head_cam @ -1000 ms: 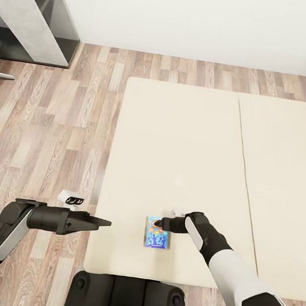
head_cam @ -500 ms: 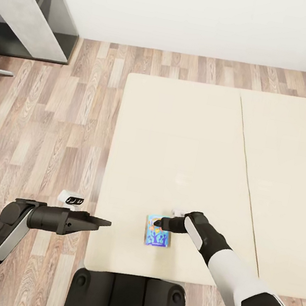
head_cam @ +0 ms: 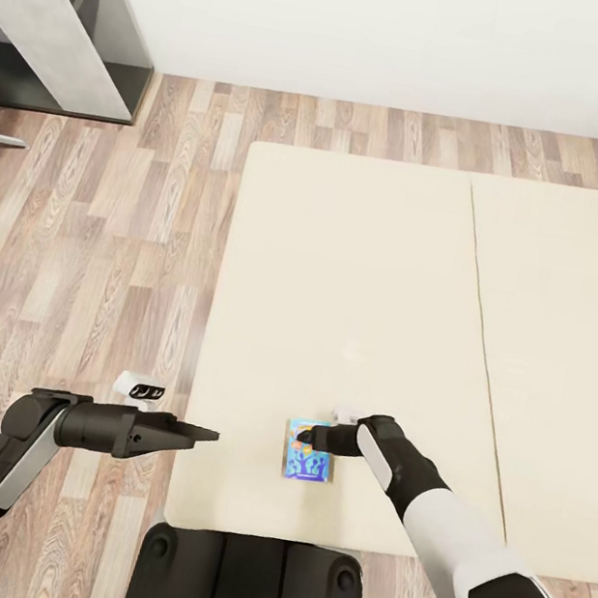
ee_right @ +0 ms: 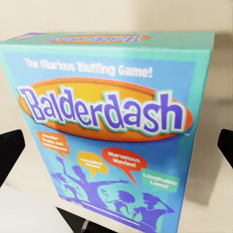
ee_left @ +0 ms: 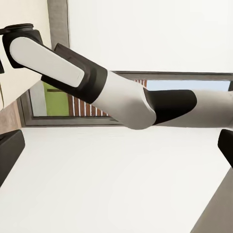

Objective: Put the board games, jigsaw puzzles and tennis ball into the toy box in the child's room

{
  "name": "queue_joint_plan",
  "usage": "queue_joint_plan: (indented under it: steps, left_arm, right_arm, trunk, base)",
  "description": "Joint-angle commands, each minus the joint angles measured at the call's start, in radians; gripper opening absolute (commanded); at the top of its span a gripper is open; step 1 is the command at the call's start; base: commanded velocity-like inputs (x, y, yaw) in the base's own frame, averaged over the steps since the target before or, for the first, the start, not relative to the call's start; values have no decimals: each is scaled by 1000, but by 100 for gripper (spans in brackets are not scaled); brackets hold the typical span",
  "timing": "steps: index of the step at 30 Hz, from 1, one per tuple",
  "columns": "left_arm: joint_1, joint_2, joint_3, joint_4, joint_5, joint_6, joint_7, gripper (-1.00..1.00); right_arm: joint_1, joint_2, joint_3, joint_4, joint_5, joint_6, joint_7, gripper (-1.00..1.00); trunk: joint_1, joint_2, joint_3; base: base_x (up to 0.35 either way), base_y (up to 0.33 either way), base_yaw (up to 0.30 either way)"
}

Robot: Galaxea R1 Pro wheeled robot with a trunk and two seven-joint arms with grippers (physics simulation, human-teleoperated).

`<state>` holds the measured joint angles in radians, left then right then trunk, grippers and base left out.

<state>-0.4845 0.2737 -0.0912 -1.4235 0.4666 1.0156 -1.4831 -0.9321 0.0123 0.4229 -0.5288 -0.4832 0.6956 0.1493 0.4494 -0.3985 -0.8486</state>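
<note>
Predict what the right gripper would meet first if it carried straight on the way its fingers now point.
Most likely the Balderdash game box lying on the bed. The right gripper sits at the box's upper edge, and its wrist view looks straight onto the lid between open fingers.

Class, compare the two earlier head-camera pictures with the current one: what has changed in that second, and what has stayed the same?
Very little. The whole picture shifted slightly, so the camera moved, not the room. The right gripper crept a touch lower over the light-blue board game on the bed, its fingers spread to either side and not yet closed on it. The game lies where it was, and the left gripper keeps its pose beside the bed.
</note>
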Motion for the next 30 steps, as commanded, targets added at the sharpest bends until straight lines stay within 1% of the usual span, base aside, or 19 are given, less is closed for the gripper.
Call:
queue_joint_plan:
  steps: [1, 4, 7, 12, 30]
  left_arm:
    - [0, 1, -2, 0, 3, 11, -2, 100]
    - [0, 1, -1, 0, 3, 11, -2, 100]
    - [0, 3, -2, 0, 3, 10, -2, 100]
    - [0, 5, -2, 1, 3, 10, -1, 100]
    - [0, 5, -2, 1, 3, 10, 0, 100]
  right_arm:
    - [-1, 0, 2, 0, 5, 3, 4, 100]
    - [0, -1, 1, 0, 5, 5, 4, 100]
    - [2, -10, 2, 0, 5, 6, 4, 100]
    - [2, -17, 2, -1, 5, 7, 5, 100]
    - [3, -20, 2, -2, 5, 7, 5, 100]
  trunk:
    - [1, -2, -1]
    - [1, -2, -1]
    - [1, -2, -1]
    - [1, -2, -1]
    - [1, -2, -1]
  base:
    - [0, 0, 0]
    - [0, 0, 0]
    - [0, 0, 0]
    - [0, 0, 0]
    - [0, 2, 0]
